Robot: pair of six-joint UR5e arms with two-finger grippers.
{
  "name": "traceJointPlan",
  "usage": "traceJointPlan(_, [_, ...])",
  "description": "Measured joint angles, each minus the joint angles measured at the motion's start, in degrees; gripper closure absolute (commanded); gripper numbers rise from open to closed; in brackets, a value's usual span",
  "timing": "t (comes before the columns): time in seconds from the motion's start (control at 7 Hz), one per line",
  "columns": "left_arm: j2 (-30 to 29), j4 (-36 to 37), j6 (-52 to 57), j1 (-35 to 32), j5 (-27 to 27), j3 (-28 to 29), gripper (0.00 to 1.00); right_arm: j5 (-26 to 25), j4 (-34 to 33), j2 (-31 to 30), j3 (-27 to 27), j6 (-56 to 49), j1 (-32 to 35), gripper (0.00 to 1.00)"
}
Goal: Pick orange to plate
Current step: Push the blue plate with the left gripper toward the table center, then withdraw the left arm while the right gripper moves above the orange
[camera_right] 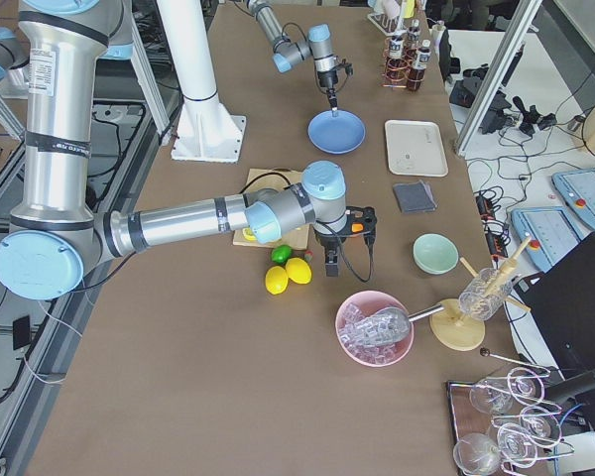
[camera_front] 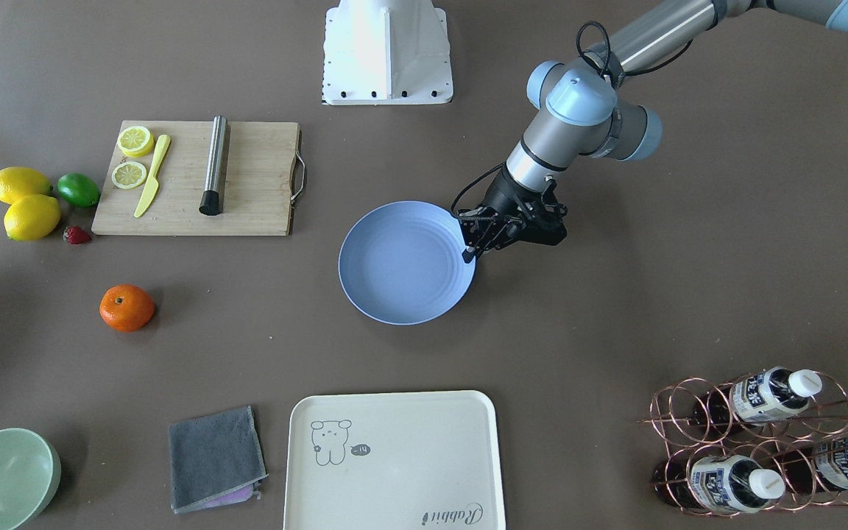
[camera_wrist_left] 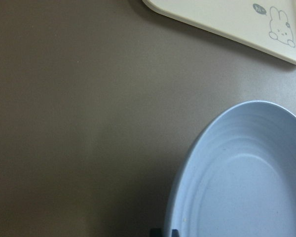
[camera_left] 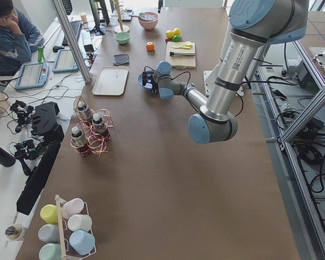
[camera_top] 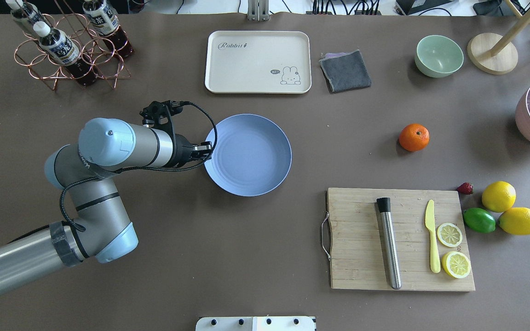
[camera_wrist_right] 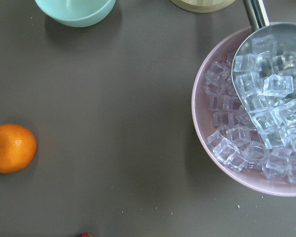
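Progress is nil as far as placing goes: the orange sits alone on the bare surface, well apart from the plate, with nothing touching it. The plate is empty. The left tool stands at the plate's rim with its fingers looking close together; whether they pinch the rim or merely stand beside it I cannot tell. The right tool hangs above the surface near the lemons and has nothing visibly in it, though how far open it is I cannot tell; its wrist view shows the orange off to one side. For the orange, reaching, grasping, carrying and setting down all seem left to do. The green bowl looks empty, the cream tray carries nothing, and the pink bowl holds ice cubes and a metal scoop.
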Motion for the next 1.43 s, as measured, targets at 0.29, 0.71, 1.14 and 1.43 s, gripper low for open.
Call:
traceJointPlan(0.29, [-0.66, -0.21, 0.33, 0.07, 0.36, 0.82, 0.01, 0.01, 0.05, 0.07, 0.0, 0.0, 0.0, 0.01])
traceJointPlan(0.71, [2.3, 0.2, 3.78, -4.7, -4.15, -0.99, 0.01, 0.13, -0.13, 1.84, -0.04, -0.12, -0.37, 0.0])
traceJointPlan(1.14, [15.8, 0.77, 24.23, -22.43, -20.06, -5.0, 0.01, -1.11, -0.68, 5.88, -0.59, 1.1, -4.62, 0.0])
traceJointPlan(1.43, [22.53, 8.35, 49.05, -36.61, -27.5, -5.35, 0.0, -1.46, -0.7, 6.82, -1.23, 1.7, -5.85, 0.0])
